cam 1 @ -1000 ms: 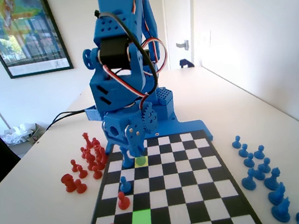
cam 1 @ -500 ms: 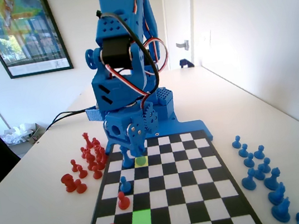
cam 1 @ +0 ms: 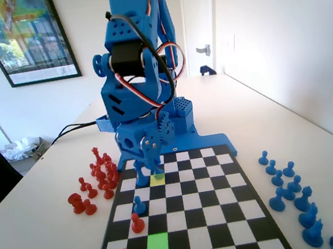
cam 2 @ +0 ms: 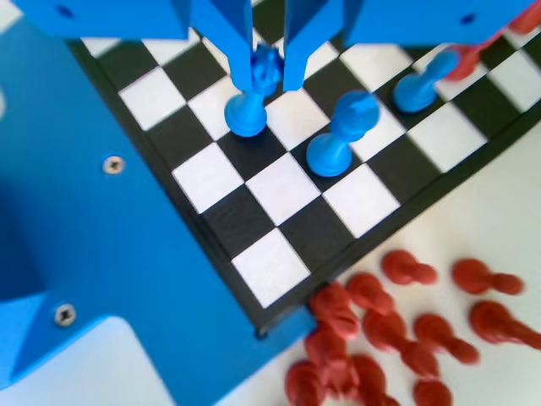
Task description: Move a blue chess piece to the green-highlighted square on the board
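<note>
An office-like room: framed poster (cam 1: 22, 36) upper left, white table (cam 1: 42, 212), plain walls, door handle (cam 1: 205, 50) behind.

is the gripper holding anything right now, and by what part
The gripper has its jaws on either side of the blue chess piece at its knobby head; a firm grip cannot be told.

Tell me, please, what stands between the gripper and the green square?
In the fixed view, the squares from the gripper straight to the green square are bare; a blue pawn and a red pawn stand just left.

board (cam 1: 185, 209) mid-table, red pieces (cam 1: 97, 182) left, spare pieces (cam 1: 290, 194) right
</note>
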{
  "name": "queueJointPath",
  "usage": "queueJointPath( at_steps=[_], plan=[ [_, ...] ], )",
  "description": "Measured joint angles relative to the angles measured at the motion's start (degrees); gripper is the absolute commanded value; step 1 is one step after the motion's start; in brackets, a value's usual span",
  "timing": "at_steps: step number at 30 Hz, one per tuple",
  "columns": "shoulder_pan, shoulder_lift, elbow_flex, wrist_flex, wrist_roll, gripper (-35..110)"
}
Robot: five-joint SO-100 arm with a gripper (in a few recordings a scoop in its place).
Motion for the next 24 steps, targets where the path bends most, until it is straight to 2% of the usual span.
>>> queueJointPath(
  at_steps=[7,15,18,24],
  plan=[
    [0.09,0.00,-1.85,2.11,0.09,1],
    [-1.76,0.00,-11.78,16.52,3.69,1],
    [-2.72,0.00,-15.29,19.16,8.00,1],
    [-3.69,-0.09,-21.36,17.14,24.08,1]
  ],
)
